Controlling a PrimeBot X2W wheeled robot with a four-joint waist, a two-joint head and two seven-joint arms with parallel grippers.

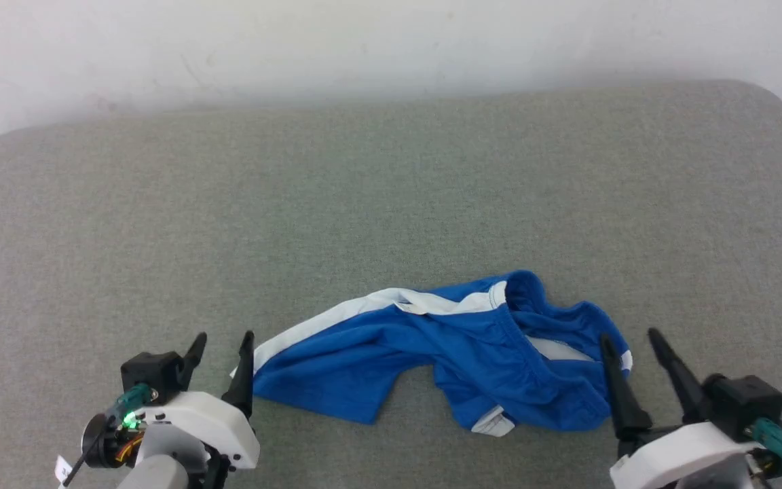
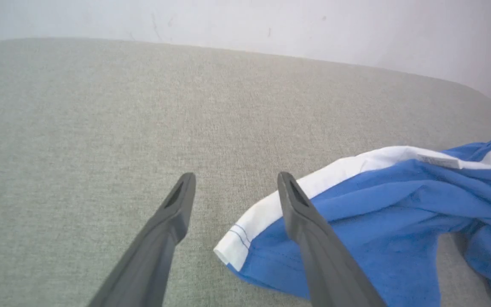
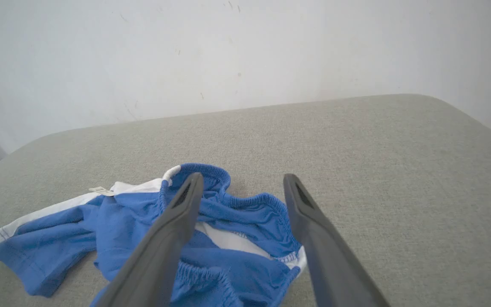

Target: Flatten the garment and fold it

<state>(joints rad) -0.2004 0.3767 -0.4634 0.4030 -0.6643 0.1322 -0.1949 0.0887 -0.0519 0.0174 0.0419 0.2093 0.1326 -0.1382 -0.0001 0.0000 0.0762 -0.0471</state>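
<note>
On my remote feed: the garment (image 1: 459,346), royal blue with white side stripes and hem trim; the surface (image 1: 391,190), flecked grey-green weave; the wall (image 1: 391,41), off-white; left end effector (image 1: 225,335) and right end effector (image 1: 628,334), black fingers, white housings.

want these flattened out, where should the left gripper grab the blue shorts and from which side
Probably the white-trimmed leg hem corner of the shorts, approached low from the robot's left. That corner lies flat and alone on the grey surface right by the open left gripper, while the waistband end is bunched; pulling leftward there should spread the cloth.
</note>
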